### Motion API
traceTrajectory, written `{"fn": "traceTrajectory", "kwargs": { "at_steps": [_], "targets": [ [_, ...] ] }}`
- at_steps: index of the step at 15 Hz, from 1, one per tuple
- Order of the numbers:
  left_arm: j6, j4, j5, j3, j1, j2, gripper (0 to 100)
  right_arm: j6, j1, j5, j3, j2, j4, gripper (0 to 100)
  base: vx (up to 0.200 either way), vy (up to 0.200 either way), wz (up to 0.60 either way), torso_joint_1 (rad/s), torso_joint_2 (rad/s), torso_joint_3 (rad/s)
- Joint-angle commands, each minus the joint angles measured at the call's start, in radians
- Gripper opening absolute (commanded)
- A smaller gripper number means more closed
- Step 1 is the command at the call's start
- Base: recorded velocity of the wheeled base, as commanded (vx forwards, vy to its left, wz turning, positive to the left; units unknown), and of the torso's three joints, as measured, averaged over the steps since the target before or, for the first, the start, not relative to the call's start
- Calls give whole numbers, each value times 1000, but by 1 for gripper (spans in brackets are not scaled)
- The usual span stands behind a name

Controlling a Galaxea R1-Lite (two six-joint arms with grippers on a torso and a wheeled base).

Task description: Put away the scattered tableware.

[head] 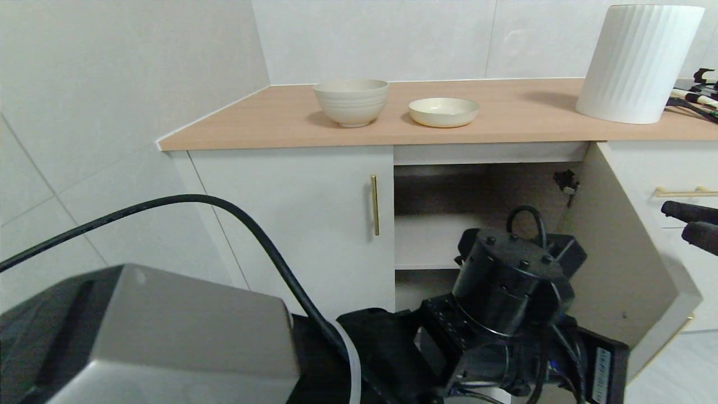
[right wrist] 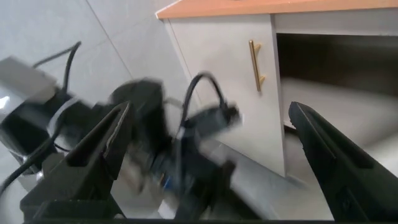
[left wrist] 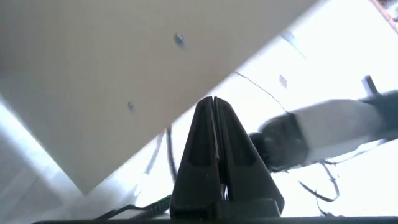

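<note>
Nearest the head camera is the left arm, its black wrist in front of the open lower compartment of the white cabinet. Left hand: fingers pressed together, holding nothing, close to the inner face of the open cabinet door. Right hand: fingers spread wide, empty, beyond that door, near a gold bar handle. On the wood-grain surface stand a beige ribbed ceramic bowl and, just beside it but not touching, a cream shallow dish. A tall white ribbed cylindrical container stands well apart, farther right.
</note>
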Motion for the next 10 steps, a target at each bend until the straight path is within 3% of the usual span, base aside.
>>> {"fn": "traceTrajectory", "kwargs": {
  "at_steps": [1,3,5,9,10],
  "targets": [
    [-4,-7,3,4,-22,-18,0,6,0,0,-3,-9,0,100,0,0,0,0,0,0],
    [-21,-7,14,46,-10,-73,0,6,0,0,-6,-5,0,100,0,0,0,0,0,0],
    [-68,-6,18,107,41,-153,0,6,0,0,-5,3,1,100,0,0,0,0,0,0],
    [-68,2,14,330,278,-409,0,7,0,5,-9,91,0,100,0,0,0,0,0,0],
    [-68,2,14,330,278,-409,0,7,0,5,-9,91,0,100,0,0,0,0,0,0]
  ]
}}
